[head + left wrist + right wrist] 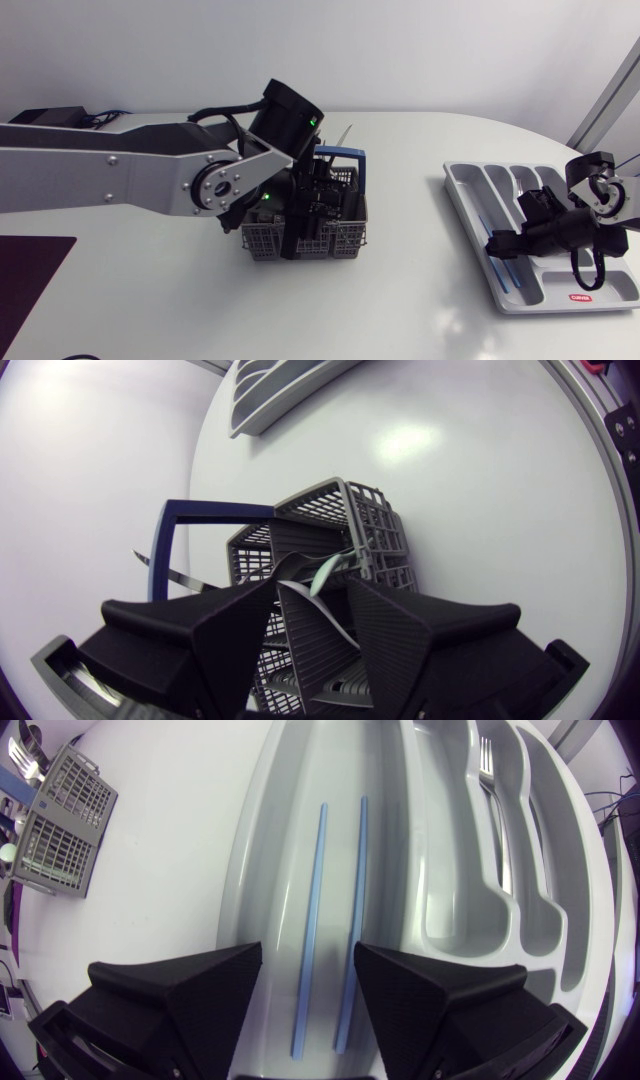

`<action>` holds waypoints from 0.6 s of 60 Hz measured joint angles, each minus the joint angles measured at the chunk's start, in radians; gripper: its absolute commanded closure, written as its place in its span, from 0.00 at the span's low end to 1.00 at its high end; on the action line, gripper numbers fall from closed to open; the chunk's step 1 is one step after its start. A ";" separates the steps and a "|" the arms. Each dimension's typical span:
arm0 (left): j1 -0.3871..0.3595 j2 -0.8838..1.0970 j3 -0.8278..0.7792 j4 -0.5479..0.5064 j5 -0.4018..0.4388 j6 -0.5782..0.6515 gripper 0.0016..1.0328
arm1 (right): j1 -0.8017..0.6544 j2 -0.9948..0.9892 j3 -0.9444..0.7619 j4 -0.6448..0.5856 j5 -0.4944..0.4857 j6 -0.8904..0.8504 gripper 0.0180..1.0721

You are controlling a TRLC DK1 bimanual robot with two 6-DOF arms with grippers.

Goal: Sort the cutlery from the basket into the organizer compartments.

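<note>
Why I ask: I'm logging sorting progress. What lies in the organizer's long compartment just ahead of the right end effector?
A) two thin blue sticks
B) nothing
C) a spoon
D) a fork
A: the right wrist view shows two thin blue sticks lying side by side in the organizer's long compartment, ahead of the open right end effector; the fork lies in another compartment.
</note>
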 measured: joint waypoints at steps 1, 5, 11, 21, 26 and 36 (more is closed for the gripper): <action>0.003 0.005 0.001 0.003 0.000 0.003 0.59 | 0.000 -0.002 -0.002 0.000 0.000 0.000 0.30; 0.006 0.018 0.001 0.012 0.000 0.016 0.62 | 0.002 -0.008 -0.004 0.000 0.001 0.000 0.28; 0.015 0.033 0.004 0.029 0.001 0.031 0.62 | 0.008 -0.021 -0.004 0.000 0.008 0.000 0.22; 0.021 0.056 0.007 0.052 0.005 0.042 0.68 | 0.023 -0.055 -0.004 0.000 0.019 0.000 0.11; 0.021 0.064 0.007 0.058 0.008 0.044 0.72 | 0.043 -0.091 -0.018 0.000 0.019 0.000 0.06; 0.021 0.071 0.008 0.063 0.014 0.051 0.76 | 0.142 -0.273 -0.074 -0.022 -0.021 -0.001 0.05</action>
